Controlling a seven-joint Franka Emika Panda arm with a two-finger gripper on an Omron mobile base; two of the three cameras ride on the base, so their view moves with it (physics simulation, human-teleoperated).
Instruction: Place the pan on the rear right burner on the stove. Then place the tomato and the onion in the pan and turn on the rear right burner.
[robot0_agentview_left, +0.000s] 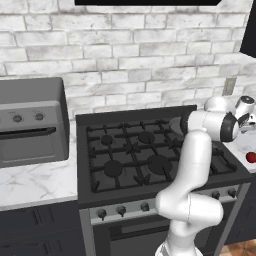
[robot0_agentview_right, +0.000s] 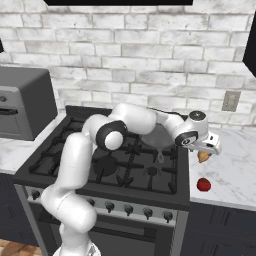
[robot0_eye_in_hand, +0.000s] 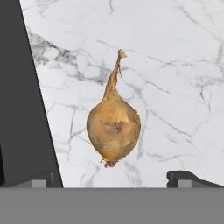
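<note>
My gripper (robot0_eye_in_hand: 113, 177) hangs wide open and empty directly above the onion (robot0_eye_in_hand: 113, 129) lying on the marble counter (robot0_eye_in_hand: 175, 65), stem pointing away from the fingertips, while the right base view adds the tomato (robot0_agentview_right: 203, 184) nearer the counter's front edge.

In the right base view the hand covered only the top of the onion (robot0_agentview_right: 203, 157), which sat below the jaws. The arm hid much of the pan (robot0_agentview_right: 159, 136) and the rear right burner beneath it. The left base view's edge cut the tomato (robot0_agentview_left: 251, 157).
</note>
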